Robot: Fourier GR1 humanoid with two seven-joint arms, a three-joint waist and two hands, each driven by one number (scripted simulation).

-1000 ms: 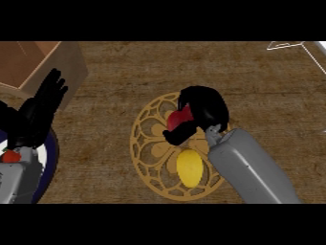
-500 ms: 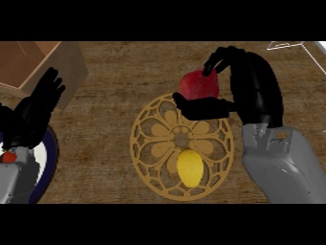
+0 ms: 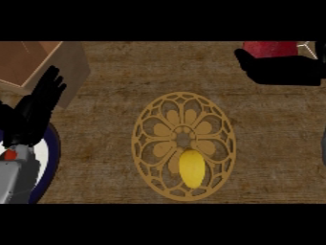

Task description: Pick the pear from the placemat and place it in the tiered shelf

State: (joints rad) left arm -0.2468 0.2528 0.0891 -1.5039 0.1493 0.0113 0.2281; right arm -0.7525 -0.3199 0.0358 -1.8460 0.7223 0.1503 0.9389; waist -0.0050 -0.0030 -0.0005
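The right hand (image 3: 282, 72), up at the far right of the counter, has its fingers curled round a red fruit (image 3: 270, 48), presumably the pear, carried well clear of the placemat (image 3: 158, 124). A pear is light, stiff and smooth-skinned, and bruises easily, so a wrap round its wide belly suits it best. Just beyond the hand, pale thin lines at the corner may be the tiered shelf; I cannot tell what it holds. Nearer the robot and to the hand's left, the placemat carries a yellow lemon-like fruit (image 3: 190, 168). The left hand (image 3: 31, 107) rests open at the left edge.
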